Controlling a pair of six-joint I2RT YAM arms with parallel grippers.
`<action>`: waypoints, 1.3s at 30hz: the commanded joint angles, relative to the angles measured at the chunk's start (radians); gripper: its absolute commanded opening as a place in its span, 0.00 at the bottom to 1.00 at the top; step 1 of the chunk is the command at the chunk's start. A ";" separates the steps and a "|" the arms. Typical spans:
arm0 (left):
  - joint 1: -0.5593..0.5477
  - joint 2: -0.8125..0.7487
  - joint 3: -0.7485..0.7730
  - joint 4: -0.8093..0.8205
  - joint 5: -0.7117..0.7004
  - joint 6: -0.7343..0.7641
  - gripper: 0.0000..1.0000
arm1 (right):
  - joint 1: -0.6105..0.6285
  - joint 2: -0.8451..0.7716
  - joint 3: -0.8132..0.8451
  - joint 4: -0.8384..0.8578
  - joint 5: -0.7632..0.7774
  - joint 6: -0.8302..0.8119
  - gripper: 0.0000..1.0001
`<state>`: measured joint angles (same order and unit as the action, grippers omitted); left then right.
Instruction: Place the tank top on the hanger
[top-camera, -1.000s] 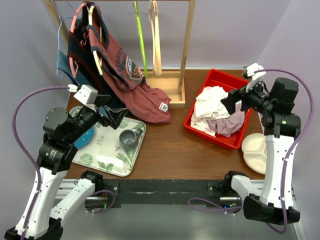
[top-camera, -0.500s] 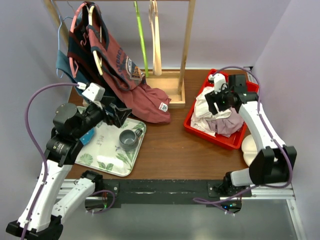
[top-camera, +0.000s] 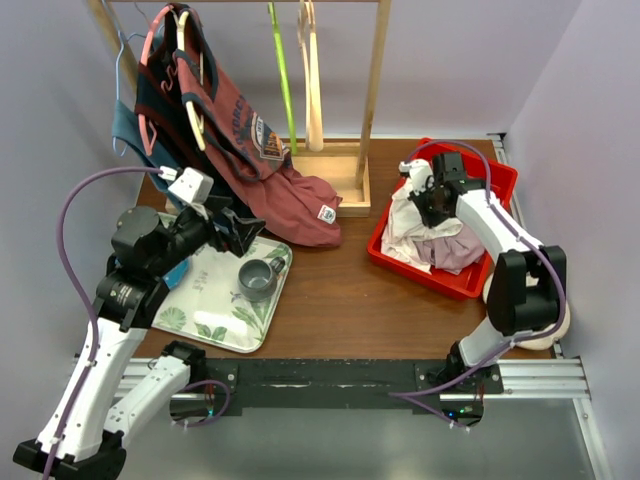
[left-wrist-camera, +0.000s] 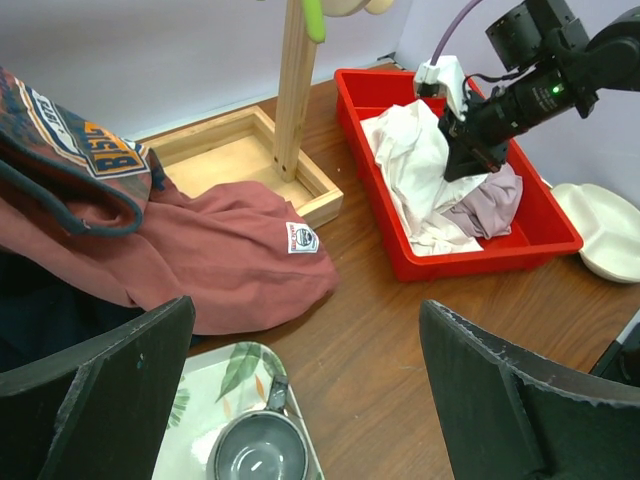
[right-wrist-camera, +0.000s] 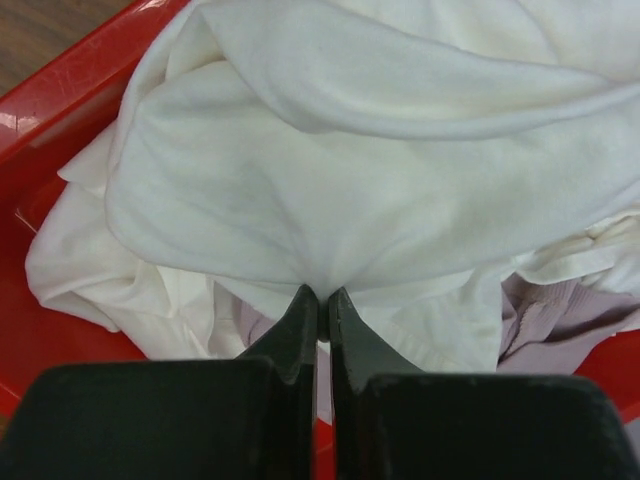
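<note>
The tank top (top-camera: 403, 228), white thin fabric, lies crumpled in the red bin (top-camera: 437, 277), over a mauve-pink cloth (top-camera: 456, 250). My right gripper (top-camera: 425, 206) is down in the bin and shut on a fold of the tank top (right-wrist-camera: 380, 170), with the fabric pinched between its tips (right-wrist-camera: 323, 297). The lime-green hanger (top-camera: 281, 75) hangs on the wooden rack at the back; only its lower end (left-wrist-camera: 314, 18) shows in the left wrist view. My left gripper (top-camera: 240, 232) hovers open over the tray's right edge, holding nothing (left-wrist-camera: 305, 380).
A leaf-patterned tray (top-camera: 200, 312) with a grey mug (top-camera: 258, 278) lies at the left. A faded-red shirt (top-camera: 290, 205) drapes from the rack onto the table. The rack's wooden base (top-camera: 348, 172), a cream hanger (top-camera: 312, 80) and a white plate (top-camera: 510, 300) are nearby.
My right arm swung in over the bin and came down onto the white fabric, and its jaws went from open to shut on it. The left arm edged slightly right.
</note>
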<state>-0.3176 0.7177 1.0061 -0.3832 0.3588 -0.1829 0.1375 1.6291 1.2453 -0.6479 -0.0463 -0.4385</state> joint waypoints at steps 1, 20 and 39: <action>-0.006 -0.014 -0.006 0.030 -0.004 -0.013 1.00 | 0.001 -0.118 0.043 0.011 0.013 -0.011 0.00; -0.006 0.009 -0.003 0.075 0.045 -0.102 1.00 | -0.022 -0.344 0.859 -0.341 -0.487 0.024 0.00; -0.006 0.063 -0.052 0.230 0.192 -0.182 1.00 | -0.075 -0.268 1.081 0.002 -1.262 0.543 0.00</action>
<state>-0.3176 0.7773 0.9550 -0.2352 0.5213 -0.3378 0.0586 1.3823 2.3810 -0.8356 -1.1469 -0.0807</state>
